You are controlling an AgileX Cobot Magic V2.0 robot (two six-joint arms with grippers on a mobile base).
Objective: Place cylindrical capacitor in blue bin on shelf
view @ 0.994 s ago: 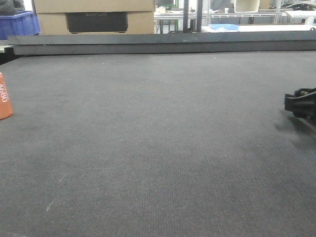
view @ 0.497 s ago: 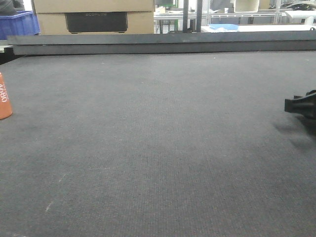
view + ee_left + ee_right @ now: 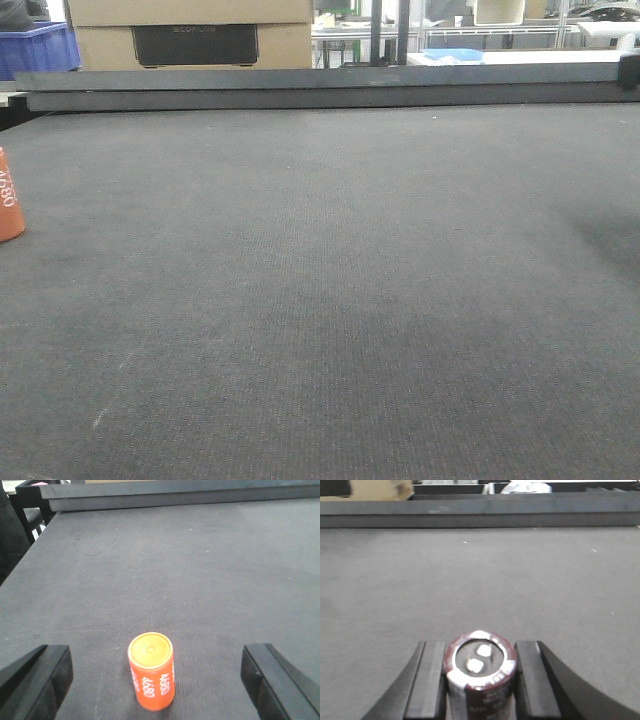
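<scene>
between fingers (image 3: 432, 677) of the right hand (image 3: 480, 652), cylindrical capacitor (image 3: 480, 675) upright, gripped firmly, dark mat (image 3: 470, 580) beyond

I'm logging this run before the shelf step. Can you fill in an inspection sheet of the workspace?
Surface: dark grey woven mat, a few pale specks.
Job's things: squat dark brown cylindrical capacitor, upright between the right jaws; shelf not seen.
Clutter: orange cylinder marked "4680", upright.
Grippers: right gripper shut on the capacitor; left gripper open, apart from the orange cylinder.
Cables: nothing seen.
Surroundings: cardboard box, blue plastic crate beyond the mat's far rail.
</scene>
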